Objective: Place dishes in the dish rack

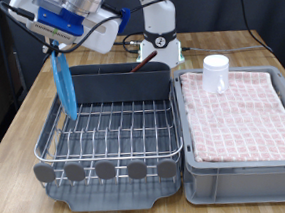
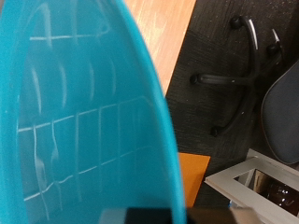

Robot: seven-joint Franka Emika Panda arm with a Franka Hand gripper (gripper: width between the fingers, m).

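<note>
My gripper (image 1: 55, 46) is at the exterior view's top left and is shut on the upper edge of the light-blue plate (image 1: 66, 88). The plate hangs on edge, its lower rim above the wires at the left side of the dish rack (image 1: 105, 140). In the wrist view the plate (image 2: 75, 112) fills the left part of the picture and mirrors the wire grid. The white cup (image 1: 216, 73) stands upside down on the pink checked cloth (image 1: 243, 113) to the right. A thin brown thing (image 1: 141, 66), perhaps the wooden spoon, lies at the rack's tall utensil compartment (image 1: 120, 83).
The light grey bin (image 1: 244, 173) with the cloth stands against the rack's right side. The robot base (image 1: 159, 40) rises behind the rack. The wrist view shows the wooden table edge (image 2: 168, 37), a dark floor and an office chair base (image 2: 234, 79).
</note>
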